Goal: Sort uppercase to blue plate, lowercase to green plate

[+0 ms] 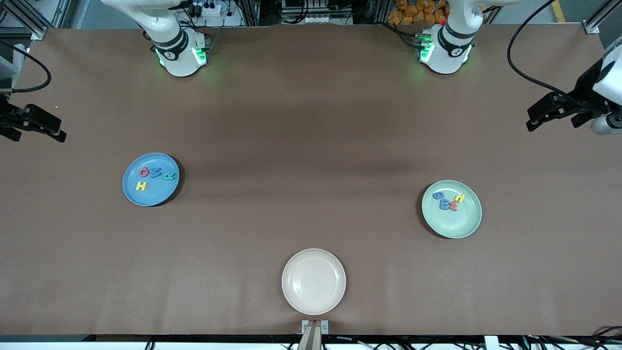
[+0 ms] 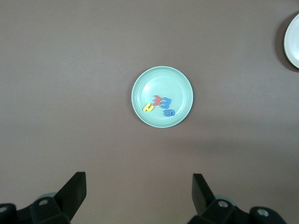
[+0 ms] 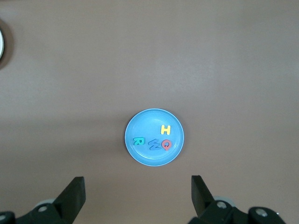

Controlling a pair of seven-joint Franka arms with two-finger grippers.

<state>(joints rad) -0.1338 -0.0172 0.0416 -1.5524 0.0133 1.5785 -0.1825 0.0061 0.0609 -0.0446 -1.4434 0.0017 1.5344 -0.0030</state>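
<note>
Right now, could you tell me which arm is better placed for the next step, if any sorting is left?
Neither: nothing is left to sort. The capitals lie on the blue plate, the digits on the green plate. Left gripper and right gripper wait open, high above the table.

beige plate [image 2: 293,42] cut by frame edge
</note>
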